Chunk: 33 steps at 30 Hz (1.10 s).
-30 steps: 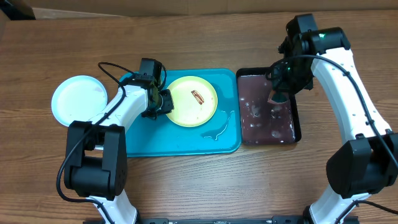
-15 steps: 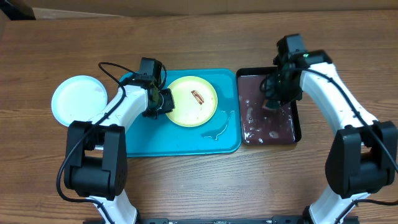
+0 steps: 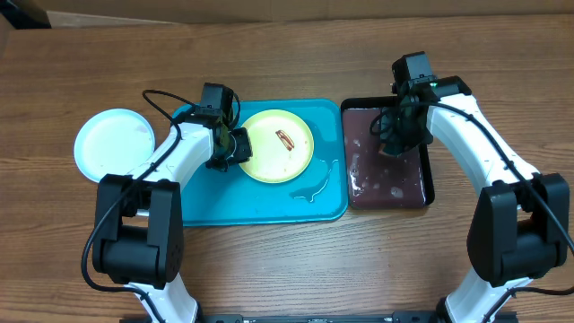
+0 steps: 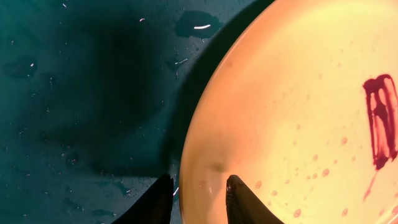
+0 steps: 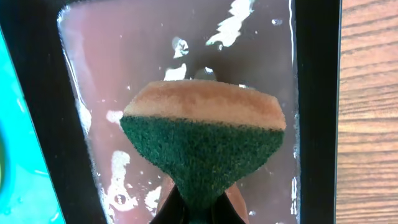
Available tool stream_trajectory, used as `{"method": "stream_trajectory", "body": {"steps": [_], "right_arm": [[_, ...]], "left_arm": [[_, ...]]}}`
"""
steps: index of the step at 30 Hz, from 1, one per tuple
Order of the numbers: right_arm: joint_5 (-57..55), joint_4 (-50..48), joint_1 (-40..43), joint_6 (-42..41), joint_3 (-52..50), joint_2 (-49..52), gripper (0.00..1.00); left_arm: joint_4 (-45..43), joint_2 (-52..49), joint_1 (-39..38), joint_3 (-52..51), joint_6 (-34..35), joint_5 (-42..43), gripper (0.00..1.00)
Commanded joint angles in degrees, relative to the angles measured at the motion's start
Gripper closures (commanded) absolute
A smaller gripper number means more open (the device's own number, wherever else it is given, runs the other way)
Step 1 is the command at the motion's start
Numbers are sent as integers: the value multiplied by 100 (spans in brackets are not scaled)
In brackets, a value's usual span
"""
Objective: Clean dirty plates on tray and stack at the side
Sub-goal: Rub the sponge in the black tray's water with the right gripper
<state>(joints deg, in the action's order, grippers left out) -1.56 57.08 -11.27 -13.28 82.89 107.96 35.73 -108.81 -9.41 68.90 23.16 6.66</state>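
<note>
Yellow-green plate (image 3: pixel 278 145) is straddled, not yet pinched, at its 9 o'clock rim by left gripper (image 4: pixel 198 198). Sponge (image 5: pixel 202 134) is clamped in right gripper (image 5: pixel 198 210); plate lies at its 9 o'clock.

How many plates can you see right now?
2. The yellow-green plate lies on the turquoise tray; the white plate sits on the table, left of the tray. A third could be hidden under the white one.

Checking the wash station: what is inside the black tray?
Murky brownish water with white foam patches fills the black tray. The sponge in the right gripper covers the middle, hiding what lies beneath.
</note>
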Motion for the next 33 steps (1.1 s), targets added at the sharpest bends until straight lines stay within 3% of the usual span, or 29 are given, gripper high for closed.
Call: {"method": "stream_trajectory", "body": {"steps": [1, 8, 14, 24, 33], "right_arm": [[9, 22, 11, -35, 46, -17, 96], [-105, 179, -48, -133, 46, -20, 96], [-184, 254, -68, -22, 87, -26, 96], [-186, 1121, -142, 111, 874, -39, 96], [-767, 83, -551, 286, -179, -37, 96]], "left_arm": [[-15, -42, -37, -28, -92, 48, 69], [-55, -42, -37, -28, -90, 44, 71], [-44, -42, -39, -28, -92, 44, 92], [31, -44, -39, -28, -92, 46, 96], [31, -44, -39, -28, -267, 46, 96]]}}
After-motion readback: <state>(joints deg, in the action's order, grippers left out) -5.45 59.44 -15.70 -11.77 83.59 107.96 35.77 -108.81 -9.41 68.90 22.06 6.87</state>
